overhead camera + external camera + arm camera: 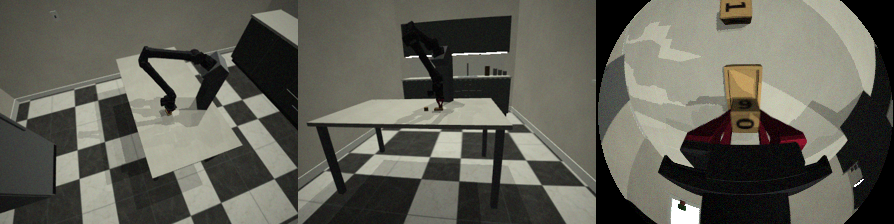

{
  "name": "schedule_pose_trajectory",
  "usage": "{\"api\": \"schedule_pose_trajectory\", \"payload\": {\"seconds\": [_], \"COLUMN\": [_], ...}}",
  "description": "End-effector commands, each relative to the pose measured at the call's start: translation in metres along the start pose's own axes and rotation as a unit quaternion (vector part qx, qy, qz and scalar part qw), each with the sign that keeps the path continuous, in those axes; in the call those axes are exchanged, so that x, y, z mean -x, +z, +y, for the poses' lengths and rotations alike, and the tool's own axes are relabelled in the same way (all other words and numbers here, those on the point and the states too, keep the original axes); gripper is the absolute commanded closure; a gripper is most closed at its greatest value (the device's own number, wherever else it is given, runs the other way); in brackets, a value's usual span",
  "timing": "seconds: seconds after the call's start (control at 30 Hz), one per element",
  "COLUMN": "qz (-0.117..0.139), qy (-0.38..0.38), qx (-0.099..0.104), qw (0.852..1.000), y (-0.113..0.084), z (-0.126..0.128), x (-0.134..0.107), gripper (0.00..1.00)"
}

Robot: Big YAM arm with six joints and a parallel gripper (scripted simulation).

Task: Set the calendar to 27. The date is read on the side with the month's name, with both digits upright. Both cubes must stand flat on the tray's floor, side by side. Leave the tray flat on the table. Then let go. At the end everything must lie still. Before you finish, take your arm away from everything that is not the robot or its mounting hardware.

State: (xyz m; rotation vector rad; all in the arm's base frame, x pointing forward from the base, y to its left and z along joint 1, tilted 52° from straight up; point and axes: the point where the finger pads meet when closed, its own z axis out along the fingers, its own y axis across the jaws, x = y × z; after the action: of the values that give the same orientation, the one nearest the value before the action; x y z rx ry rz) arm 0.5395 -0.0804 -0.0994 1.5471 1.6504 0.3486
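The shallow wooden tray [726,82] [436,109] lies on the table, long side pointing away in the wrist view. My gripper [745,113] [440,105] is shut on a wooden cube [745,128], one red finger on each side. The cube is at the tray's near end; whether it rests on the tray's floor cannot be told. It shows a 0 on one face and a 9 or 6 on the adjoining face. Another wooden cube [741,19] [426,108] lies on the table outside the tray, beyond its far end, with a 1 turned sideways. Other faces are hidden.
The white table [164,152] [371,114] carries the tray and the loose cube. The arm's grey pedestal [212,85] stands at the table's side. The arm casts broad shadows around the tray. Dark kitchen counters are beyond the table.
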Motion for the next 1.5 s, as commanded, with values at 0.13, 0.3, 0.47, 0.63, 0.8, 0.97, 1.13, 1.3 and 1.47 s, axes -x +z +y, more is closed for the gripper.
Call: {"api": "schedule_pose_trajectory", "payload": {"seconds": [0.13,0.3,0.47,0.63,0.8,0.97,1.13,1.3,1.47], "qz": [0.003,0.002,0.002,0.002,0.002,0.002,0.002,0.003,0.005], "qy": [0.000,0.000,0.000,0.001,0.000,0.000,0.000,-0.001,-0.003], "qx": [-0.002,-0.001,-0.001,-0.002,0.000,-0.002,-0.002,-0.004,-0.007], "qw": [1.000,1.000,1.000,1.000,1.000,1.000,1.000,1.000,1.000], "y": [-0.015,-0.016,-0.017,-0.018,-0.018,-0.018,-0.019,-0.020,-0.034], "z": [-0.004,-0.003,-0.003,-0.003,-0.001,-0.003,-0.004,-0.005,-0.007], "x": [-0.004,-0.004,-0.004,-0.003,-0.004,-0.004,-0.004,-0.005,-0.007], "gripper": [0.73,0.73,0.73,0.73,0.73,0.73,0.73,0.73,0.73]}}
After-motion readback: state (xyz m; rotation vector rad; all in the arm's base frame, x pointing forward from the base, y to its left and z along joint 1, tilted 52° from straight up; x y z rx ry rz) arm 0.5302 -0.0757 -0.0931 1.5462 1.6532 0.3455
